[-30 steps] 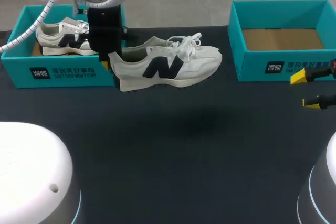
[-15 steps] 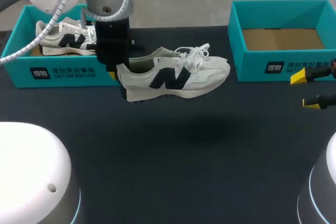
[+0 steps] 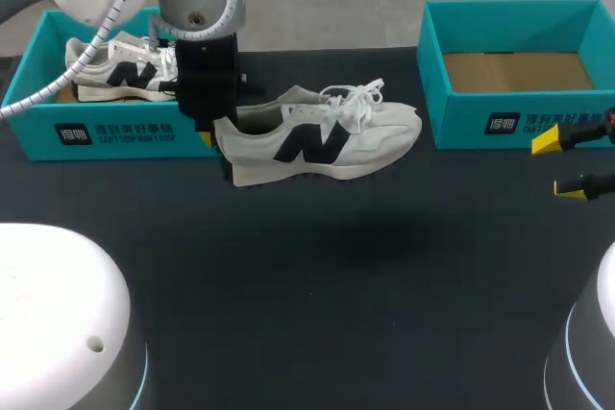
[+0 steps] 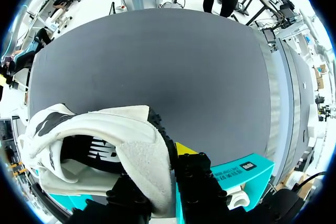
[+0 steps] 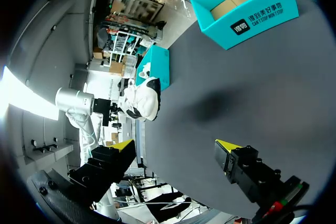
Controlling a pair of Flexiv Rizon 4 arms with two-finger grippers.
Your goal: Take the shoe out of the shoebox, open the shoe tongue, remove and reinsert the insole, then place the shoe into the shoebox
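You have one table (image 3: 317, 266), topped in dark, matte cloth, taken here as the landmark. Toward the table's far left corner: one second shoe (image 3: 115, 69), white with a dark side logo, upright on its sole, laces up. Toward the table's far right corner: one empty box (image 3: 524, 127), teal, open-topped, its brown cardboard floor (image 3: 519, 71) showing, well apart from the second shoe.

Left shoebox (image 3: 144, 137) and right shoebox (image 3: 469, 125) bear black print; shoe (image 3: 370, 132), a dark emblem.
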